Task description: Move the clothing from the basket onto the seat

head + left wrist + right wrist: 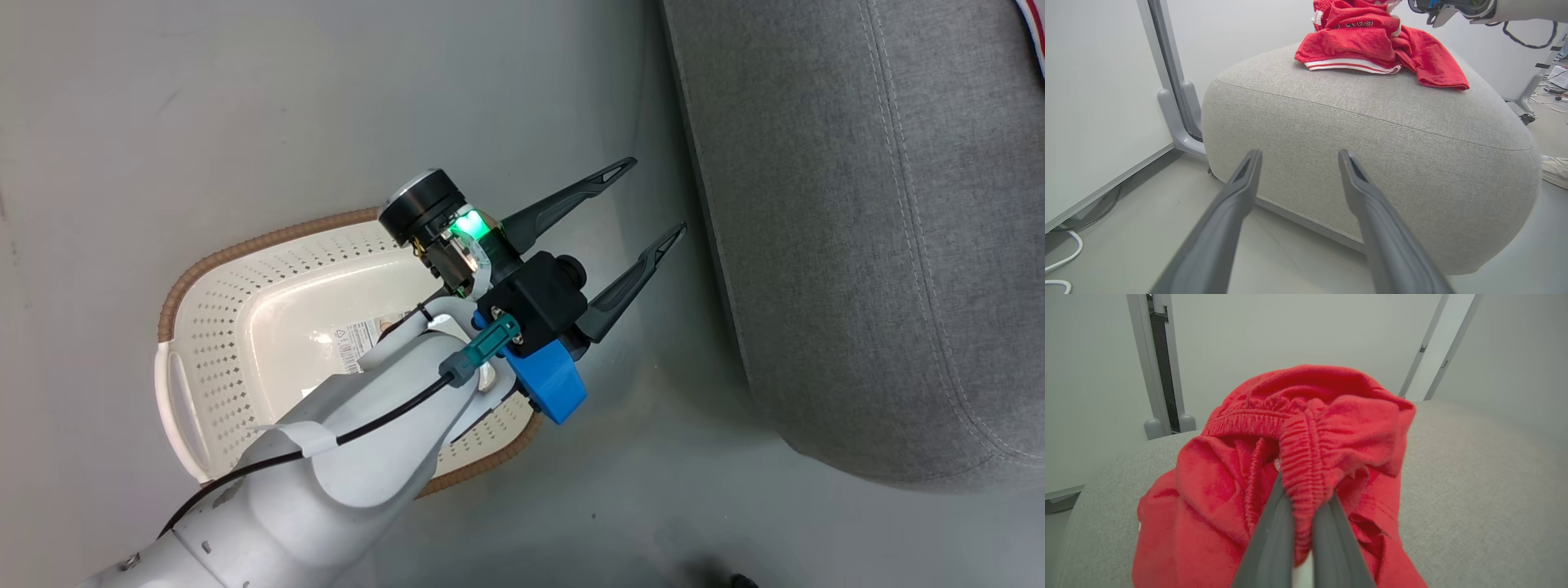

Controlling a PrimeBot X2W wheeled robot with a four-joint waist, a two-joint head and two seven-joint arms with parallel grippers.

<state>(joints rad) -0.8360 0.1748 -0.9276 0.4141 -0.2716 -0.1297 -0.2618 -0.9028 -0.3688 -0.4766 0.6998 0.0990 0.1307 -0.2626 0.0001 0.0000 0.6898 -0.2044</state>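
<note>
Clothing (pixel 1038 24), red with white trim. Location: on the seat (pixel 857 245); none in the basket (pixel 245 327).

Head view. I see the basket on the floor (pixel 408 98), bare down to its label sticker (pixel 359 343). My left hand (pixel 653 196) hangs past the rim, fingers spread with nothing between them, pointing at the seat's flank. A sliver of striped cloth shows on the seat at the upper right corner.

Left wrist view. A red heap lies on top of the seat, with a white-striped hem toward me and one flap draped to the side. Its top rises toward my right arm (pixel 1506 10). I cannot tell where one piece ends and the next begins.

Right wrist view. My right hand (pixel 1306 490) is clenched on a gathered elastic waistband (pixel 1302 457); the rest of that piece slumps onto the cushion below.

Handling, my estimate. Light, limp and fleecy, with no stiffness, so it will hang and fold from wherever it is pinched. Neither fragile nor slippery; the ribbing should grip well. Best hold: the waistband or a bunched fold, thick enough to fill a closed pinch. A single flat layer may slide out. The drawstring (pixel 1253 469) could snag on release, so I would open wide and lift straight away.
</note>
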